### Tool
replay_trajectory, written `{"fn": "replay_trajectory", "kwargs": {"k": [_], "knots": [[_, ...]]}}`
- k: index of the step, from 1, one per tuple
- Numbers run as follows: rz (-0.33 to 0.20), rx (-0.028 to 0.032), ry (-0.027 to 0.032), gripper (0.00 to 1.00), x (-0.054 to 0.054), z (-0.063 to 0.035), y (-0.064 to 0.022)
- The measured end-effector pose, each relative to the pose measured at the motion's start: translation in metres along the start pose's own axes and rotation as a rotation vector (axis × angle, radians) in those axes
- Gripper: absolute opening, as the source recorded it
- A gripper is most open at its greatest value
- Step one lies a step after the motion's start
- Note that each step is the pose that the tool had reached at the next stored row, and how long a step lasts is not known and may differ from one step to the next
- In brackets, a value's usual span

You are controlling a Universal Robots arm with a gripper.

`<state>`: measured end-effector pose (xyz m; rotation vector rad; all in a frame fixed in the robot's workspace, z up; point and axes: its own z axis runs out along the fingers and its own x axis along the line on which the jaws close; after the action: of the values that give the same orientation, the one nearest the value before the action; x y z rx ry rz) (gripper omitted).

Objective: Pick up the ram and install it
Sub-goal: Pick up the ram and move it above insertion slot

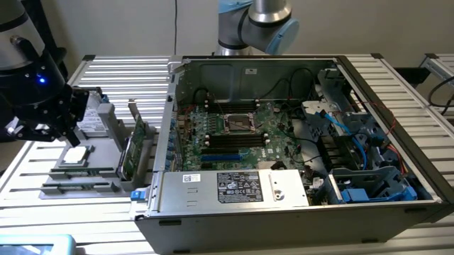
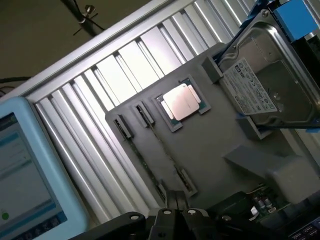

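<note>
The picking step is only beginning, I judge. The gripper (image 1: pixel 72 141) is hovering at the exterior view's left above the grey tray (image 1: pixel 99 159), and its fingers (image 2: pixel 171 200) are pressing together on nothing. The ram (image 1: pixel 82 171) is lying on edge in a tray holder at the lower left of that view, just beside the processor (image 1: pixel 76 154). In the wrist view it is showing as a thin strip near the fingertips. The open computer case (image 1: pixel 298 212) is sitting at centre, with its memory slots (image 1: pixel 234 141) facing up. Taking the stick is calling for parted fingers lined up astride its long edge.
</note>
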<state>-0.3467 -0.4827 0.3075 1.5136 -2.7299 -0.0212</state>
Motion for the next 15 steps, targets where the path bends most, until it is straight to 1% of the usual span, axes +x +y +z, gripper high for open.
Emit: {"fn": "replay_trajectory", "kwargs": {"k": [15], "knots": [[-0.273, 0.0032, 0.0057, 0.11, 0.0, 0.0019, -0.0001]]}}
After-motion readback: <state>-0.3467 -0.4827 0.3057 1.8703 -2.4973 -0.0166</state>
